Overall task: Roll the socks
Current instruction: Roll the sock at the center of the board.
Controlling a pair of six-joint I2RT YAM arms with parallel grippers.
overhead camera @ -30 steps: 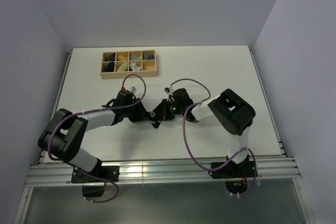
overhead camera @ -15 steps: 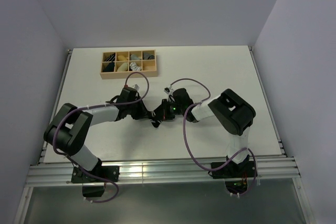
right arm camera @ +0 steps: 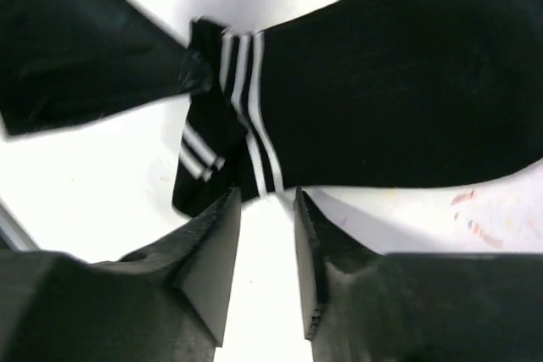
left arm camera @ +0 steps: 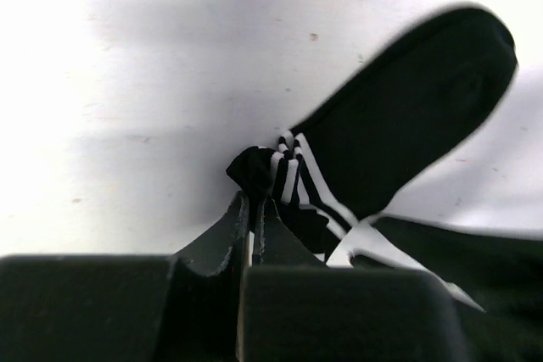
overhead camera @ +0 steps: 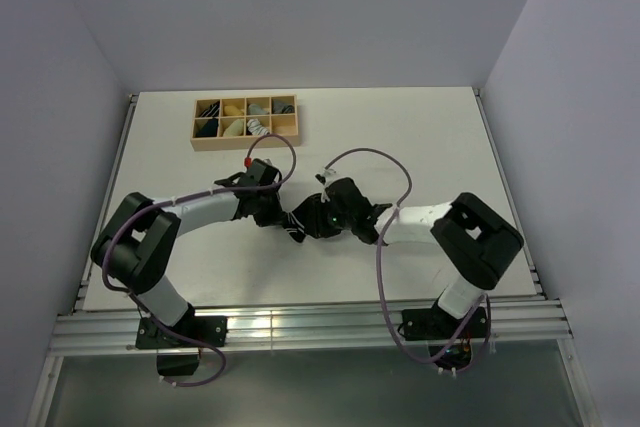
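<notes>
A black sock (right arm camera: 390, 82) with three white bands near the cuff lies flat on the white table. My left gripper (left arm camera: 254, 199) is shut on the bunched cuff (left arm camera: 254, 171), and the foot of the sock (left arm camera: 407, 99) stretches away to the upper right. My right gripper (right arm camera: 265, 197) stands open just short of the sock's edge, with bare table between its fingers. In the right wrist view the left gripper (right arm camera: 76, 48) shows as a dark shape pinching the cuff. From above, both grippers meet at mid-table over the sock (overhead camera: 296, 231), which is largely hidden there.
A wooden compartment box (overhead camera: 245, 145) holding several rolled socks stands at the back left of the table. The arms' purple cables (overhead camera: 380, 257) loop above the surface. The table's metal rail (overhead camera: 320, 322) runs along the near edge.
My left gripper has shut on the sock's cuff. My right gripper has opened and let go, and the right arm's elbow has swung out to the right.
</notes>
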